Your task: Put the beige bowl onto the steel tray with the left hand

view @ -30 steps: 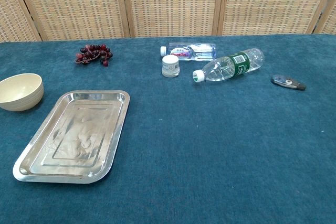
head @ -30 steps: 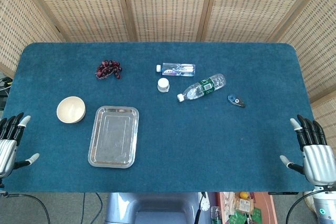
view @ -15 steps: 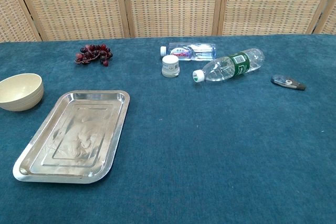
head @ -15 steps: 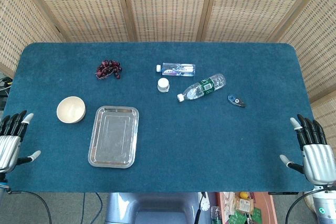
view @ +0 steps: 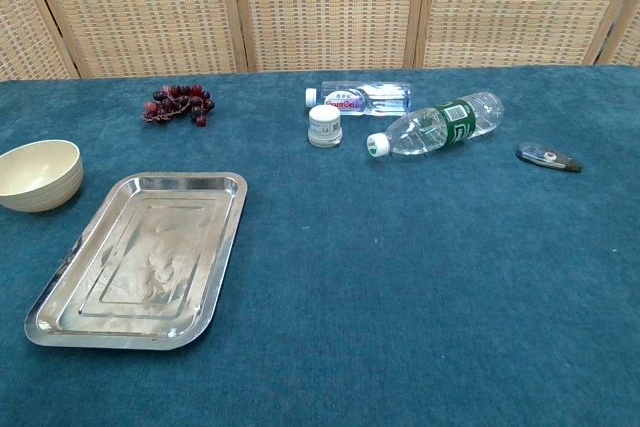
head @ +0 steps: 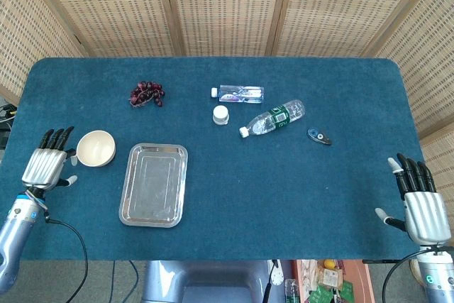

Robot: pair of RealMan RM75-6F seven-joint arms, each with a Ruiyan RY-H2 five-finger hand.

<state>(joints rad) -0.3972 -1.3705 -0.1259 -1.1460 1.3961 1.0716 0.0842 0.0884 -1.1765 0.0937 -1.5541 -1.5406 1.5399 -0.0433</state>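
The beige bowl (head: 96, 148) (view: 38, 175) stands upright on the blue cloth, just left of the empty steel tray (head: 154, 184) (view: 140, 258). In the head view my left hand (head: 48, 165) hovers a short way left of the bowl, fingers spread and holding nothing, not touching it. My right hand (head: 416, 201) stays at the table's near right corner, fingers apart and empty. Neither hand shows in the chest view.
A bunch of dark grapes (head: 146, 94) lies behind the bowl. Two clear bottles (head: 241, 94) (head: 273, 118) lie on their sides at mid-table beside a small white jar (head: 221, 115). A small dark tool (head: 319, 136) lies to their right. Wicker screens stand behind the table.
My left hand has moved from the near left table edge inward and forward, ending close to the left of the bowl. Bowl, tray and right hand have hardly moved.
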